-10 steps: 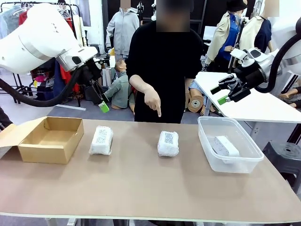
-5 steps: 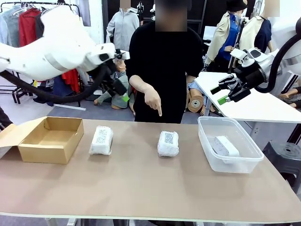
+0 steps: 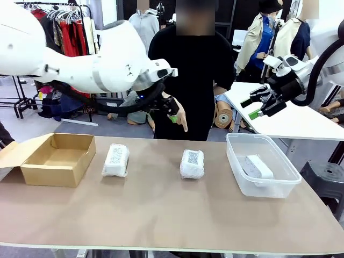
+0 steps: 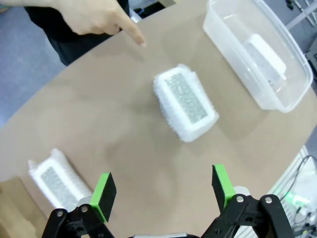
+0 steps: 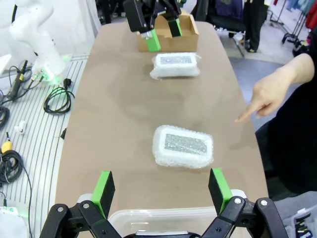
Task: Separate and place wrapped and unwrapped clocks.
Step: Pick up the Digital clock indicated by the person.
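Found both wrapped clocks (image 3: pixel 192 163) flat, long axes toward the person (image 3: pixel 188 75). Found left end effector (image 4: pixel 163 184) and right end effector (image 5: pixel 161 184) spread, empty.

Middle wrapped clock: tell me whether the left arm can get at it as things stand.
Probably yes. The left gripper hangs open above the table, with the wrapped clock ahead of its fingers, lying alone with nothing on top. The person's hand points nearby but is apart from it.
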